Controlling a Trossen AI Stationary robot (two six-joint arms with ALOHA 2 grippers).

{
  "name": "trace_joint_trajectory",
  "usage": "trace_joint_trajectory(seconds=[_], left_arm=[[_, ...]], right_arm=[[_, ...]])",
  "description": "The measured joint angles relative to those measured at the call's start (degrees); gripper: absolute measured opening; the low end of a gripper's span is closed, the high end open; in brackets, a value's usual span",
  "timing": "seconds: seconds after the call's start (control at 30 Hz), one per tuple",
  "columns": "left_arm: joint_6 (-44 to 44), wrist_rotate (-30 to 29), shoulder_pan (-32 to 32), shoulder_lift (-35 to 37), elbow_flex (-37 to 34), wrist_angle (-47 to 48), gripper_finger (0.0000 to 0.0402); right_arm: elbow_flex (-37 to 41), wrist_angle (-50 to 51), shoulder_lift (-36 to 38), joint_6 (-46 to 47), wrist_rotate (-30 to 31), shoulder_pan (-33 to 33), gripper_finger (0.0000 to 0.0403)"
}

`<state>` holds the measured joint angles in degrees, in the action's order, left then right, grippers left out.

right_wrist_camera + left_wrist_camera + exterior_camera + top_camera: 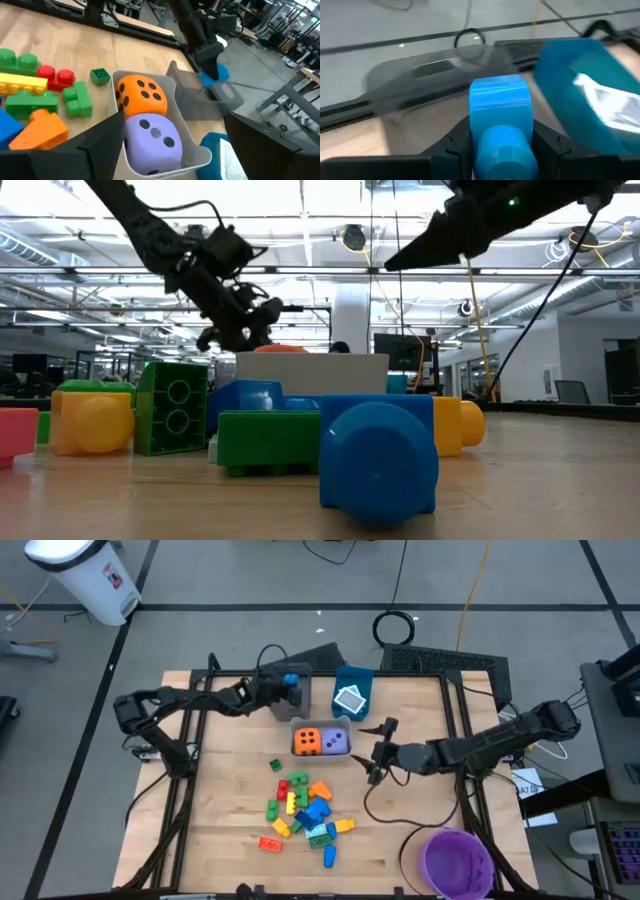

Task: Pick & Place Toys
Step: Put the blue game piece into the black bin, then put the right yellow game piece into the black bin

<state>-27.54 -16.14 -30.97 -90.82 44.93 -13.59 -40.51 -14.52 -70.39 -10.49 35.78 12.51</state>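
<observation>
A blue brick [500, 127] sits clamped in my left gripper [291, 681] above the dark grey bin [296, 697]. My right gripper [377, 751] hangs spread and empty over the pale wooden table [220, 810]; grey floor surrounds it.

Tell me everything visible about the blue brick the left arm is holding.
The blue brick is glossy plastic with a round stud facing the wrist camera. It is clamped between the left tool's two dark fingers, off the table, over the grey bin at the table's far edge, beside the blue bin.
</observation>
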Motion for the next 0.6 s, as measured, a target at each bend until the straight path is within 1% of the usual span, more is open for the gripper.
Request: trace_joint_trajectory(seconds=[0.03, 0.07, 0.1, 0.17, 0.27, 0.37, 0.43, 0.47, 0.53, 0.6], left_arm=[[-0.5, 0.1, -0.6, -0.4, 0.0, -0.1, 0.0139], [-0.8, 0.4, -1.1, -0.7, 0.0, -0.2, 0.0151], [-0.7, 0.6, -1.3, -0.9, 0.0, 0.0, 0.0171], [-0.1, 1.9, -1.5, -0.9, 0.0, 0.1, 0.0226], [2.0, 6.5, -1.6, -0.1, 0.0, 0.2, 0.0308], [4.0, 10.4, -1.5, 1.5, 0.0, 0.1, 0.0372], [4.6, 13.4, -1.5, 3.0, 0.0, 0.3, 0.0390], [4.8, 15.5, -1.5, 3.9, 0.0, 0.9, 0.0389], [6.1, 18.8, -1.5, 5.7, 0.0, 2.5, 0.0376], [7.9, 19.3, -0.5, 6.9, 0.0, 2.8, 0.0360]], right_arm=[[0.0, -0.1, -0.1, 0.0, 0.0, -0.3, 0.0318], [0.0, -0.1, -0.2, 0.0, -0.1, -0.6, 0.0318], [0.0, -0.3, -0.2, -0.1, 0.0, -0.6, 0.0318], [0.0, -1.2, -0.1, -0.1, -0.1, -0.6, 0.0318], [0.0, -1.8, -0.2, 0.2, -0.1, -0.1, 0.0318], [0.0, -2.0, -0.1, 1.0, -0.9, 0.8, 0.0318], [0.0, -1.9, -0.2, 1.1, -4.0, 1.1, 0.0318], [0.0, -1.9, -0.2, 1.0, -6.0, 1.1, 0.0318], [0.0, -2.0, -0.2, 1.1, -10.0, 1.1, 0.0318], [0.0, -1.9, -0.2, 1.5, -13.9, 1.1, 0.0318]])
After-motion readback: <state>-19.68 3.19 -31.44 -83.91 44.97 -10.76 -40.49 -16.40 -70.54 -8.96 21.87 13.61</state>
